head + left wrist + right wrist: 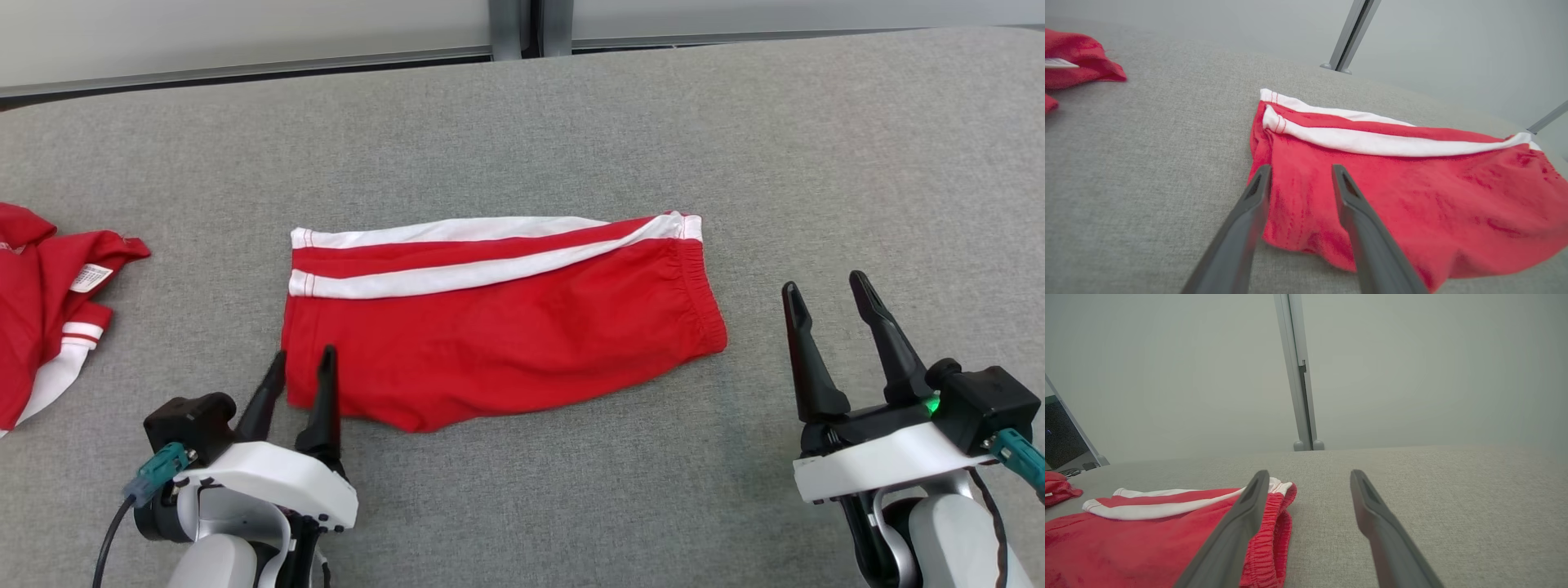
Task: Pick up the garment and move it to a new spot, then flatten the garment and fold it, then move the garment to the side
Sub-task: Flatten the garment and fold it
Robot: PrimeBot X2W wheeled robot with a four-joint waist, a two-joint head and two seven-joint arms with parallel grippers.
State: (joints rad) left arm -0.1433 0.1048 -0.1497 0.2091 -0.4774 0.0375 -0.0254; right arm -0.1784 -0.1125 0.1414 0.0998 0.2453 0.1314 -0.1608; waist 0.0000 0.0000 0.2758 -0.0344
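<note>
Away at nine o'clock lies another red garment (37,327). Left gripper (304,353) gapes at the seven-o'clock corner of the shorts (506,327) — right gripper (823,281) gapes at four.

left end effector (304,353) fingers parted narrowly, right end effector (824,282) spread wide — both point forward, wrists low

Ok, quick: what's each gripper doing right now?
Left gripper: open, fingers apart over the corner of the red shorts, gripping nothing.
Right gripper: open, holding nothing.
</note>
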